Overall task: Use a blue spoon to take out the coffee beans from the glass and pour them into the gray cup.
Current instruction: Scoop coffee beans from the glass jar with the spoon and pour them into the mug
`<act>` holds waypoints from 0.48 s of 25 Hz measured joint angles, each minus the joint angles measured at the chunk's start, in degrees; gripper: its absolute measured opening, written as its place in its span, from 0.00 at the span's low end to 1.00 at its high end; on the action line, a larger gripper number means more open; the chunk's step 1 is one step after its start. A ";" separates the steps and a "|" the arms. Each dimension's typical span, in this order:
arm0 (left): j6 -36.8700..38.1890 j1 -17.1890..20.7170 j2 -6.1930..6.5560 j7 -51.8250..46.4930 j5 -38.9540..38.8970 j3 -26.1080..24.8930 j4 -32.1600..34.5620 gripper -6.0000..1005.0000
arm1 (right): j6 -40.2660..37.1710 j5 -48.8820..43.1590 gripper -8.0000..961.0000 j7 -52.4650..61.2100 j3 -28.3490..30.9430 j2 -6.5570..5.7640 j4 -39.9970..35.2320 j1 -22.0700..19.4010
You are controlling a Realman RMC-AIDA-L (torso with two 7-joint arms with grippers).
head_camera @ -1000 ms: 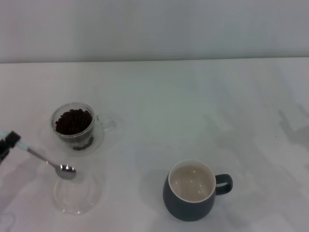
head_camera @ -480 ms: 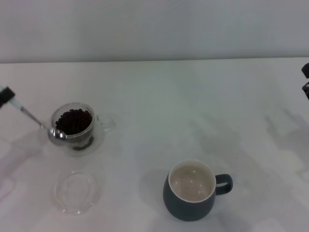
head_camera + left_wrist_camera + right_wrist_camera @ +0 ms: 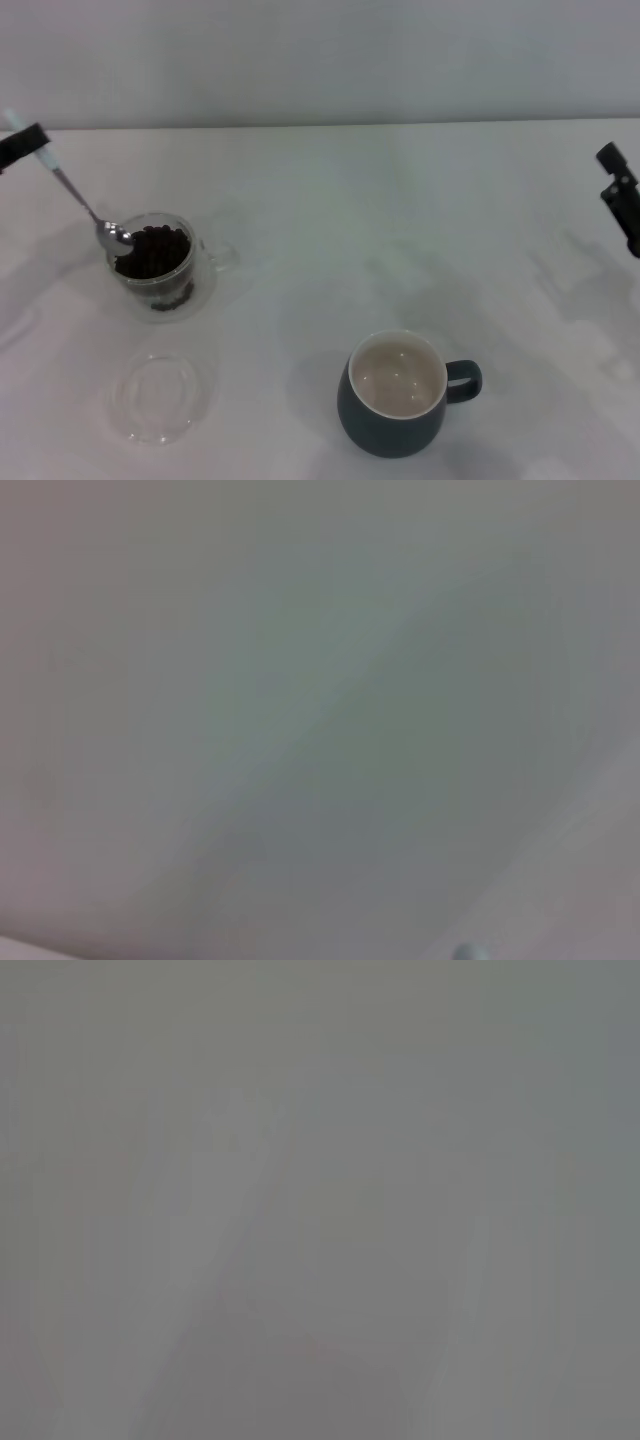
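Note:
The clear glass [image 3: 160, 266] stands at the left of the table, filled with dark coffee beans [image 3: 155, 252]. My left gripper [image 3: 25, 143] is at the far left edge, shut on the pale handle of the blue spoon [image 3: 80, 199]. The spoon slants down to the right and its metal bowl hangs over the glass's left rim. The gray cup [image 3: 397, 394] with a cream inside stands at the front centre, handle to the right, nothing in it. My right gripper [image 3: 621, 195] shows at the far right edge, well away from the cup. Both wrist views show only blank surface.
A shallow clear glass dish [image 3: 158, 395] lies in front of the glass. The white table [image 3: 380, 220] runs back to a pale wall.
The left gripper has risen and moved back with the spoon, whose bowl went from over the dish to the glass's rim. The right gripper has come into view at the right edge.

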 joint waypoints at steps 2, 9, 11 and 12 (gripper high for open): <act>-1.70 -1.37 0.00 -0.11 1.78 0.00 0.01 0.13 | -0.05 -0.02 0.61 0.01 -1.32 0.00 -0.03 0.01; -6.33 -6.19 0.37 -2.23 7.13 0.09 0.02 0.13 | -0.05 -0.03 0.61 1.37 -3.16 0.00 -0.63 0.01; -7.43 -7.31 0.26 -3.05 9.01 0.27 0.00 0.13 | -0.05 -0.03 0.61 1.52 -3.21 0.00 -0.68 0.05; -8.07 -7.80 0.10 -3.43 9.99 0.31 -0.03 0.13 | -0.06 -0.03 0.61 1.56 -3.31 0.00 -0.70 0.05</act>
